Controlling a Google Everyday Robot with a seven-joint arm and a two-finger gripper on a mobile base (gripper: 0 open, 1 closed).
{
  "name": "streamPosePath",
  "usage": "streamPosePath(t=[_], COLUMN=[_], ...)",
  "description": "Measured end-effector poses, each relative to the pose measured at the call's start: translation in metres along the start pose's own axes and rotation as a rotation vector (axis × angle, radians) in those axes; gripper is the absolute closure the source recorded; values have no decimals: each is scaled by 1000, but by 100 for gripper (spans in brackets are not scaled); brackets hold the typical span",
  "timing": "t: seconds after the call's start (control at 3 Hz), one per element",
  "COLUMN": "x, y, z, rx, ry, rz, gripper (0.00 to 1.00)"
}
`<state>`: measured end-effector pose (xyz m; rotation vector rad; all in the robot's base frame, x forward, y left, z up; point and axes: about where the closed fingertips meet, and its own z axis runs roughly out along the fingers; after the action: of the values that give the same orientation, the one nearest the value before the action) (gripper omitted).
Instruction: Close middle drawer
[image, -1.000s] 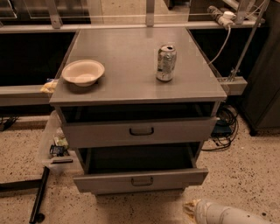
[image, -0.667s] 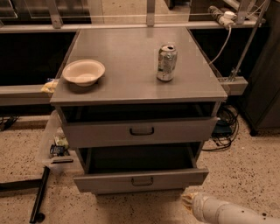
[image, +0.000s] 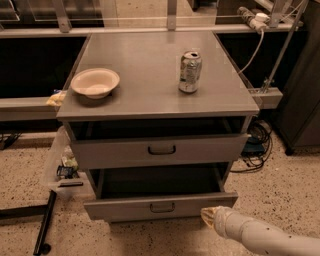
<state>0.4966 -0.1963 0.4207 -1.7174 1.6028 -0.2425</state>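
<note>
The grey metal cabinet (image: 160, 90) has two drawer fronts showing. The upper drawer (image: 125, 151), with the taller front and bigger black handle, stands slightly out. Below it the middle drawer (image: 120, 209), with a shallow front and a small dark loop handle (image: 162, 206), is pulled well out and its dark inside shows. My gripper (image: 210, 216), on the white arm (image: 260, 237) coming in from the bottom right, is low by the floor, right at the front right corner of the middle drawer. A lowest drawer does not show.
A cream bowl (image: 95, 82) and a drinks can (image: 190, 71) stand on the cabinet top. A clear bag of items (image: 62, 167) and a black pole (image: 45, 225) lie on the floor at left. Cables (image: 255, 150) lie at right behind the cabinet.
My arm has reached in from the bottom right, moving left and forward; the gripper tip now sits at the middle drawer's front right corner. The drawers have not moved.
</note>
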Motion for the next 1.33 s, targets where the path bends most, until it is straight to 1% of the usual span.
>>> streamPosePath(t=[0.67, 1.0, 1.33], x=[17, 23, 31], y=[-38, -58, -92], z=[34, 46, 75], rx=[51, 67, 74], ry=[-15, -15, -13], rz=[-6, -12, -14], gripper=[100, 100, 100])
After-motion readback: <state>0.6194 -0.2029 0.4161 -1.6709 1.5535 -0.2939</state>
